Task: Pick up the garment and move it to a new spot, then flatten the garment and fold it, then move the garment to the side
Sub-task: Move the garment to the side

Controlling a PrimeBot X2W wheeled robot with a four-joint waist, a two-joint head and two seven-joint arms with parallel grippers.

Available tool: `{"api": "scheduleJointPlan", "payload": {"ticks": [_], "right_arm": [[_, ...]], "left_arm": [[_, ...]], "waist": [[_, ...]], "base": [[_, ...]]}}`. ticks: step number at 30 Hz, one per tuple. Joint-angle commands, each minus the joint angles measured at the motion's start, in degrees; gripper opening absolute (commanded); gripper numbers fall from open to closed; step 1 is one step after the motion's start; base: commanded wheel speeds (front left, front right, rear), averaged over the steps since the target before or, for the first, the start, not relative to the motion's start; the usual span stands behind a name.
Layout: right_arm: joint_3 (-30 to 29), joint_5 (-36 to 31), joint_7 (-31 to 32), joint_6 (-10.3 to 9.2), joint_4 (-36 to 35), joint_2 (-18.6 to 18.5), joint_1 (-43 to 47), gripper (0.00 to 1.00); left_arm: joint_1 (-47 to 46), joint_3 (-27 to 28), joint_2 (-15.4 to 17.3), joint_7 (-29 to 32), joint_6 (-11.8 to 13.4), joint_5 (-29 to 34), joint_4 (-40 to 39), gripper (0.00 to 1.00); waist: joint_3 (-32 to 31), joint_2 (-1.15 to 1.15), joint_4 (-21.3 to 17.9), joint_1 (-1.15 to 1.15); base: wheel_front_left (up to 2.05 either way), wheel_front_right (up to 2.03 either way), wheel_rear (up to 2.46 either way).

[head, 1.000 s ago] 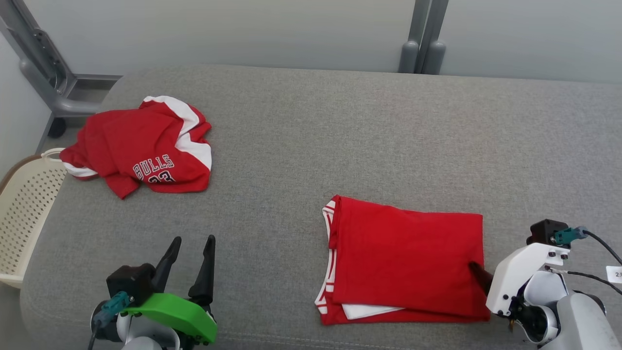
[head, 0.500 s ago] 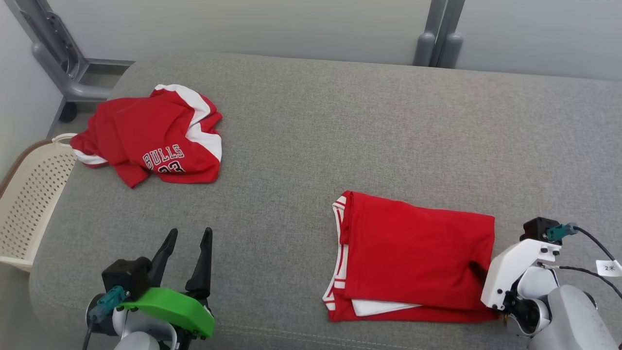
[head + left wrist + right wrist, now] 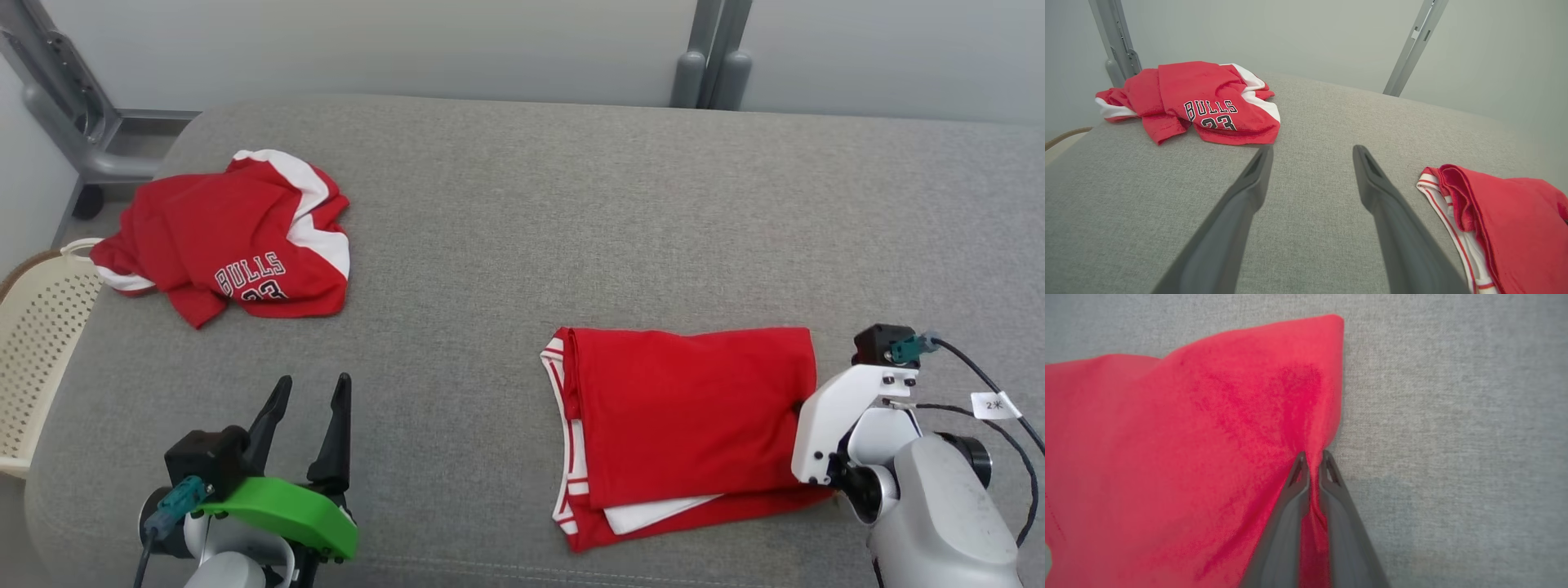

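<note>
The folded garment point(image 3: 690, 425) lies on the near right part of the grey cushion point(image 3: 522, 204). It is a red stack with white trim showing along its left and lower edges. My right gripper point(image 3: 1312, 457) is pressed together on the garment's right edge, with a ridge of red cloth pinched between the two fingertips. My left gripper point(image 3: 313, 380) hovers over bare cushion at the near left, jaws spread, holding nothing, well apart from the garment.

Handling: the cloth is light, soft and limp. It has no stiffness, so a one-point hold will likely raise the top layers only and let the stack sag or unfold. Judged best: drag it low across the cushion rather than lift it, or add a second hold on the opposite, trimmed edge. A crumpled jersey point(image 3: 229, 245) lies at the far left; keep clear of it.
</note>
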Motion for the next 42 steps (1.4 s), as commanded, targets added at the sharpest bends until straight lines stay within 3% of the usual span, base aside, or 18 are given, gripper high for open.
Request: {"api": "scheduleJointPlan", "payload": {"ticks": [1, 9, 22, 31, 42], "right_arm": [[-0.3, -1.2, -0.2, -0.15, 0.3, -0.6, -0.9, 0.00], [-1.6, -6.9, -2.3, -0.13, 3.0, -0.5, -9.5, 0.00], [-3.5, -13.7, -8.3, -0.13, 10.5, -3.2, -25.8, 0.00], [-5.8, -16.1, -12.1, -0.13, 15.1, -9.8, -32.4, 0.00], [-13.0, -21.8, -17.0, -0.13, 18.6, -17.4, -37.7, 0.00]], "left_arm": [[-1.0, 0.0, 0.3, -0.1, 0.0, 0.2, -0.3, 1.00], [-3.0, -1.1, 0.7, 0.9, 0.1, 1.3, -2.3, 1.00], [-10.1, -3.0, 3.2, 4.5, -0.3, 4.5, -8.9, 1.00], [-14.5, -5.4, 3.8, 7.9, -0.5, 7.0, -13.4, 1.00], [-16.5, -8.8, 4.5, 11.5, -0.9, 9.5, -18.6, 1.00]], "waist": [[0.0, 0.00, -1.6, 0.00], [2.9, 0.00, -8.7, 0.00], [15.0, 0.00, -19.9, 0.00], [20.5, 0.00, -21.8, 0.00], [25.5, 0.00, -19.2, 0.00]], "base": [[0.00, 0.00, 0.00], [0.00, 0.00, 0.00], [0.00, 0.00, 0.00], [0.00, 0.00, 0.00], [0.00, 0.00, 0.00]]}}
